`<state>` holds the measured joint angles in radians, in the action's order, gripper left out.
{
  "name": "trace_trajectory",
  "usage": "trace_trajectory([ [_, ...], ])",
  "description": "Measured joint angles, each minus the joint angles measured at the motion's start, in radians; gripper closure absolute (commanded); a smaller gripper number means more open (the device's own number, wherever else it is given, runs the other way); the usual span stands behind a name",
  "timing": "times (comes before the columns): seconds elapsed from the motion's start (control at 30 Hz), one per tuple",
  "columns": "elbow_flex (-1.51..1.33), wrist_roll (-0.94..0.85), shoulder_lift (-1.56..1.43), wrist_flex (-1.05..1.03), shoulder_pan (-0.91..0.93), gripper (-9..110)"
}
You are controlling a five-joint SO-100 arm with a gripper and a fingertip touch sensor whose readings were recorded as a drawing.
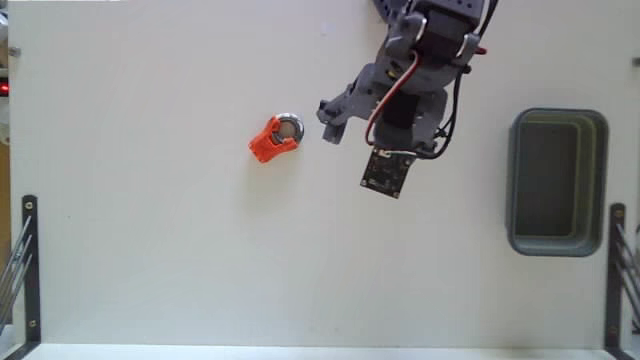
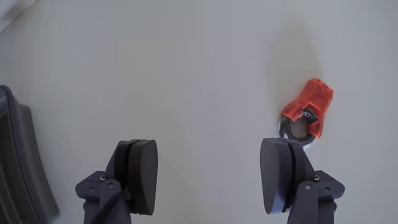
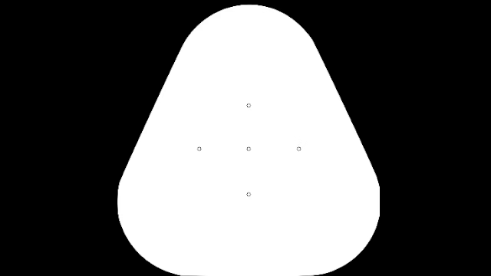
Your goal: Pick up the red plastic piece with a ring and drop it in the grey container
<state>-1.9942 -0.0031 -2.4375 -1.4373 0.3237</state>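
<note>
Toward the middle of the worktop, a little nearer its far edge as the fixed view shows it, lies the red plastic piece with a ring, flat on the surface with its metal ring pointing toward the arm. The end effector hangs just beside it with its jaws spread wide and nothing between them. In the wrist view the piece sits off to the right, its ring just past the tip of the right-hand finger rather than in the gap.

The step in hand looks like the approach for the grasp. To do it well, the arm should probably shift sideways toward the piece until the red body is centred between the fingers, then come down, so that the right-hand finger does not land on the ring and push the piece away. Closing across the chunky red block seems safer than across the thin ring.

By the right-hand edge of the worktop in the fixed view, well apart from the piece, the grey container stands with nothing in it.
</note>
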Motion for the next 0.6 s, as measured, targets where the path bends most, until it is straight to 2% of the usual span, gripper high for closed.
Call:
trace_trajectory([
  [0.6, 0.000, 0.000, 0.000, 0.000, 0.178, -9],
])
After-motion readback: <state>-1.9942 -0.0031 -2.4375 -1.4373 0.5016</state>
